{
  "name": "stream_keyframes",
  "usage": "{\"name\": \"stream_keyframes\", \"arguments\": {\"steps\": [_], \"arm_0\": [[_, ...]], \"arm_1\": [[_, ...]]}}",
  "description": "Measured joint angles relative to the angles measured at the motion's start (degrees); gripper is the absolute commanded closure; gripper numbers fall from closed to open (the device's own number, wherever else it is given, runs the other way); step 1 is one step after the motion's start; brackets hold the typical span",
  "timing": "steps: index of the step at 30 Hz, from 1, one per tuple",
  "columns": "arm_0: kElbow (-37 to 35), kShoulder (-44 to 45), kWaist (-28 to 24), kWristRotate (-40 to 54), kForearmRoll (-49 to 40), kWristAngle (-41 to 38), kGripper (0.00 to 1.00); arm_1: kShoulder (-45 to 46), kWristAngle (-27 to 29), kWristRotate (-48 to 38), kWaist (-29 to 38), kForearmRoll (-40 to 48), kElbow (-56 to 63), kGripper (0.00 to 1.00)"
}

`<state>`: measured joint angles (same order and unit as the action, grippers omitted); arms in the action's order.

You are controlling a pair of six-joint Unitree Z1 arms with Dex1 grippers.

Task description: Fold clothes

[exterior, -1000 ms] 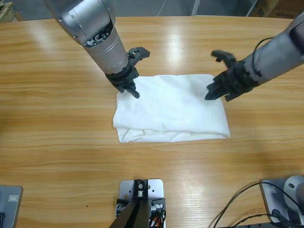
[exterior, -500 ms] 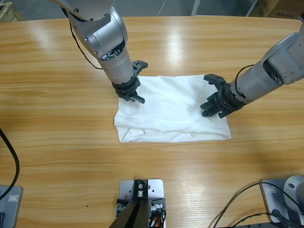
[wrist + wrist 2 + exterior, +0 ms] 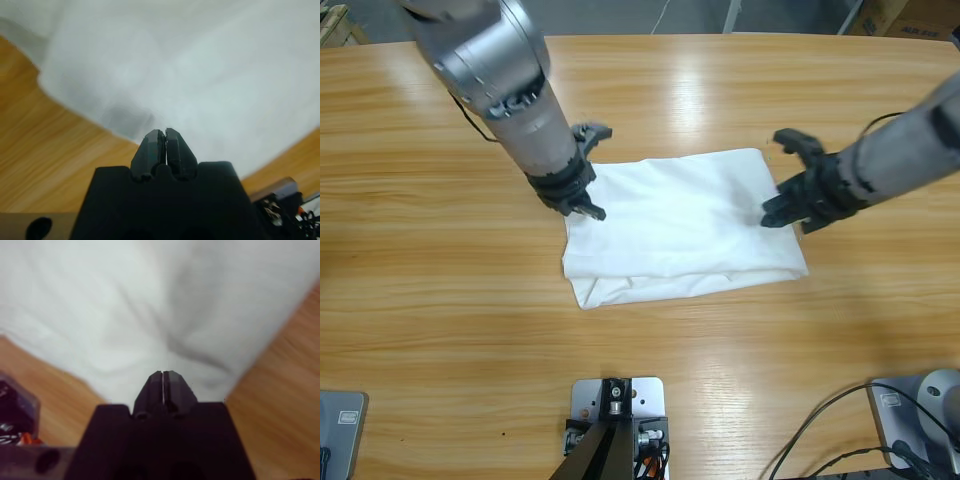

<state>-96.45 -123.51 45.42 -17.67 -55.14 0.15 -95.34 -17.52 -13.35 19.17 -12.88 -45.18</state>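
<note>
The left end effector [image 3: 588, 207] comes down from the upper left of the wooden worktop [image 3: 430, 300]. Its tip sits at the left end of the white T-shirt [image 3: 680, 225], close to the top corner there. In the left wrist view its two black jaws are pressed tight together, with white cloth right under the tip. I cannot tell if any cloth is caught between them.

The T-shirt lies in the middle of the worktop, folded into a long flat shape (a bit crooked, with soft wrinkles).

The right end effector [image 3: 772, 215] reaches in from the right side and moves just above the right end of the T-shirt. In the right wrist view its jaws are squeezed together too.
</note>
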Motion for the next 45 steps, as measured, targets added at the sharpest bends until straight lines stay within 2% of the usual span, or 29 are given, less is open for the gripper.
{"name": "stream_keyframes", "arguments": {"steps": [1, 4, 5, 7, 11, 13, 22, 37, 43, 45], "arm_0": [[0.00, 1.12, 0.00, 0.00, -0.11, 0.38, 0.290], [0.07, 4.00, 0.01, -0.03, -0.42, 1.76, 0.046], [0.23, 4.89, 0.10, -0.03, -0.46, 2.70, 0.032], [0.60, 6.55, 1.01, 0.57, -0.51, 5.29, 0.032], [1.65, 8.86, 3.67, 2.51, -0.52, 7.17, 0.032], [3.02, 9.61, 3.88, 2.57, -0.45, 7.25, 0.036], [6.28, 11.07, 3.86, 2.57, 1.63, 3.03, 0.036], [11.80, 13.31, 3.83, 0.13, 4.61, 2.88, 0.036], [12.00, 13.32, 3.83, -0.26, 4.90, 2.88, 0.036], [12.20, 13.35, 3.83, -0.26, 4.91, 2.88, 0.036]], "arm_1": [[1.78, 1.06, -1.05, 0.00, -1.49, -0.17, 0.004], [5.85, 4.31, -4.47, -0.05, -5.38, -0.45, 0.000], [6.54, 4.74, -5.08, -0.32, -5.77, -0.45, 0.000], [7.07, 3.75, -5.64, -3.19, -6.05, -0.44, 0.000], [5.40, -7.74, -4.55, -17.57, -6.16, -0.45, 0.000], [2.20, -12.47, -2.99, -22.76, -5.52, -0.40, 0.000], [-10.32, -26.91, -1.62, -32.72, 6.05, 5.95, 0.000], [-13.58, -30.37, -0.25, -33.07, 9.94, 6.63, 0.013], [-14.80, -31.40, -0.28, -28.51, 14.41, 7.57, 0.018], [-14.80, -31.44, -0.45, -27.66, 16.51, 8.28, 0.057]]}}
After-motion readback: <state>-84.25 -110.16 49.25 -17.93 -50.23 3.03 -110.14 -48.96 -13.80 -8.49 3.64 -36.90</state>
